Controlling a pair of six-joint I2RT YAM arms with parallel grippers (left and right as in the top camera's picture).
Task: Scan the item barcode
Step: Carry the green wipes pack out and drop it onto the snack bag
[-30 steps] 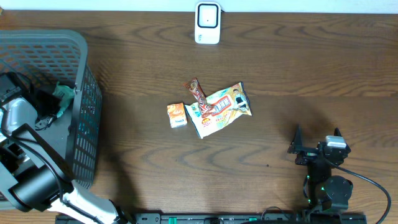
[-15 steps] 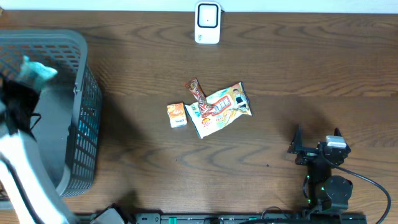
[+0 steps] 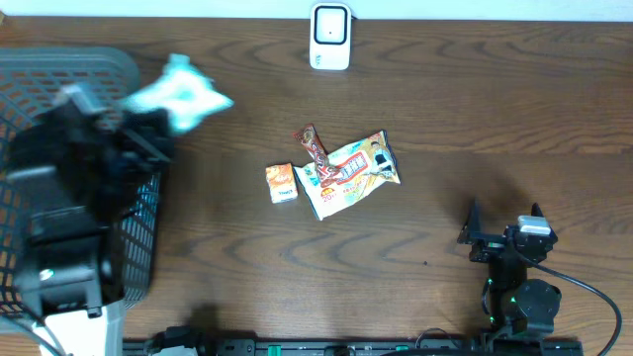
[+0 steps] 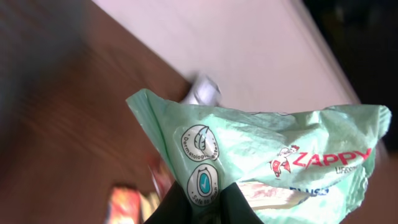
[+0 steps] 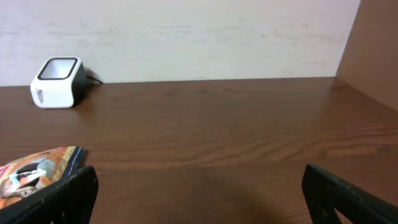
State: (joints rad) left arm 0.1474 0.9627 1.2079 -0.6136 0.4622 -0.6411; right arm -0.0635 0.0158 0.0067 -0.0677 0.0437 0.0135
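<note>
The left fingers point(image 4: 169, 210) are pinched tight on the bottom edge of a green pack point(image 4: 267, 162) with red "ZAPPY" lettering across its crinkled face. From above, that pack is a blur up in the air, held near the far right corner of the grey basket point(image 3: 143, 222), which sits at the tabletop's left edge. The scanner point(image 3: 329, 37), a small white box with a dark window, stands at the middle of the far edge, well apart from the pack.

Three things lie close together in the middle of the tabletop point(image 3: 475, 109). A small orange carton point(image 3: 281, 184) is just beside a printed snack bag point(image 3: 351, 173), and a red candy bar point(image 3: 314, 146) touches the bag's far left corner.

The right fingers point(image 5: 68, 193) stand wide apart with nothing between them. They sit low by the near right corner and point toward the far edge.
</note>
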